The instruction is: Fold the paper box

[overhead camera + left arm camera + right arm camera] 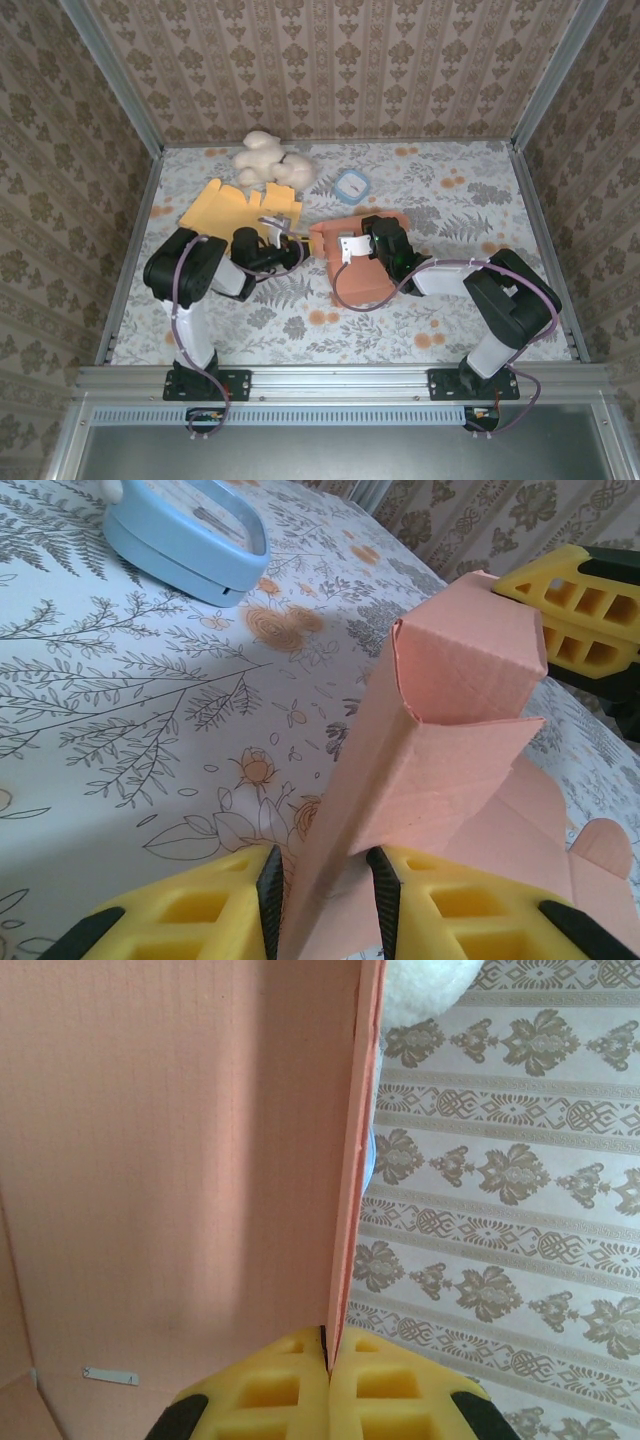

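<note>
The salmon paper box (362, 278) lies partly folded in the middle of the table, between both arms. My left gripper (298, 240) is at its left side. In the left wrist view the two black pads are on either side of a folded-up wall of the box (450, 730), and that gripper (326, 905) is still partly open. My right gripper (345, 243) reaches in from the right. In the right wrist view its yellow jaws (328, 1348) are pinched shut on the thin edge of an upright box wall (180, 1160).
A flat yellow cardboard sheet (238, 208) lies behind the left arm. A white plush toy (272, 162) sits at the back, with a small blue container (352, 185) to its right, also seen in the left wrist view (190, 535). Patterned walls enclose the table.
</note>
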`<state>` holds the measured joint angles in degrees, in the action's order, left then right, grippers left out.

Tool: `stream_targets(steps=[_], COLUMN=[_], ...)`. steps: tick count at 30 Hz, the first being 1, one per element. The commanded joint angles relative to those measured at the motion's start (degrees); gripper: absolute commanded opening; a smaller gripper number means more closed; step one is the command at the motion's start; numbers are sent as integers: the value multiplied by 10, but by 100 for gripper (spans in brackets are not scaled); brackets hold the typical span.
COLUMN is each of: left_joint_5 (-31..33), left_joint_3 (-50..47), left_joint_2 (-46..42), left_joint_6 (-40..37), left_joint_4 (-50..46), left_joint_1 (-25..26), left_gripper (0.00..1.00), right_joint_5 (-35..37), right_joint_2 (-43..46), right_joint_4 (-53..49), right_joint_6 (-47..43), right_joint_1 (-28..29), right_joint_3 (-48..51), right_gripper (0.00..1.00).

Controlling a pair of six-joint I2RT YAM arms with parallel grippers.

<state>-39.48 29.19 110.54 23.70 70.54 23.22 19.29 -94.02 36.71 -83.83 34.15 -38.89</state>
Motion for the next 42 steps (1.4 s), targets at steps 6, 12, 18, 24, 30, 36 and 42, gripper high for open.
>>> stream_targets(steps=[6,12,18,24,30,36,42], left_joint_5=[-5,1,9,54,100,187,251], left_joint_3=[10,-2,-4,-4,-8,-6,-1], left_joint_2=[2,-8,-10,-16,-31,-49,-54], left_joint_6=[14,11,12,13,4,-23,-30], left_joint_4=[25,27,27,26,22,-20,-34], left_joint_1=[25,50,63,81,105,128,148], left_gripper=[34,34,33,34,37,37,43], right_joint_5=[-11,-8,-7,-8,-7,-6,-5], right_joint_2=[9,7,7,6,9,16,18], right_joint_4=[-40,-41,-43,-44,-46,-48,-48], right_joint_6=[5,5,6,7,6,8,9], right_joint_1=[0,0,0,1,2,6,8], right_joint_3=[0,0,0,0,0,2,4], right_gripper=[0,0,0,0,0,0,0])
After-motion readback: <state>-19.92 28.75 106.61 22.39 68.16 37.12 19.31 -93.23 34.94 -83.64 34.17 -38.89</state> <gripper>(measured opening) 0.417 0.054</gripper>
